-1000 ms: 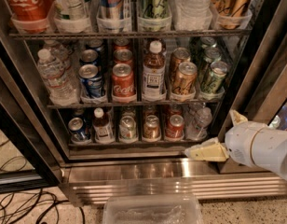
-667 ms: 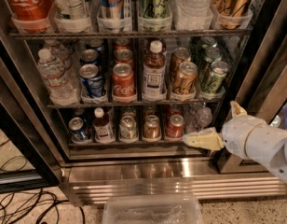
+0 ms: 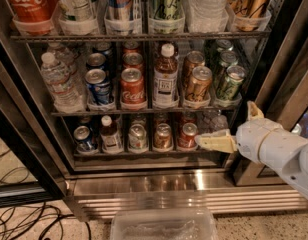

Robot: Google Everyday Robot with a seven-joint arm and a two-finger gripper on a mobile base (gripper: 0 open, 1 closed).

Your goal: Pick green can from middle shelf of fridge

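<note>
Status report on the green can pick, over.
Gripper open, low right, below the middle shelf. Green can upright, front of rightmost lane. Gold-brown cans close beside it.

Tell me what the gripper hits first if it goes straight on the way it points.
Probably the right end of the shelves, by the clear bottles: the open gripper, low at right, points up and left into the fridge, though depth is unclear. The green can sits higher, on the middle shelf.

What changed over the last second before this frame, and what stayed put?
The gripper rose slightly from beside the bottom rack toward the middle shelf, fingers open, holding nothing. The green can sits untouched at the shelf's right end; nothing else in the fridge moved.
</note>
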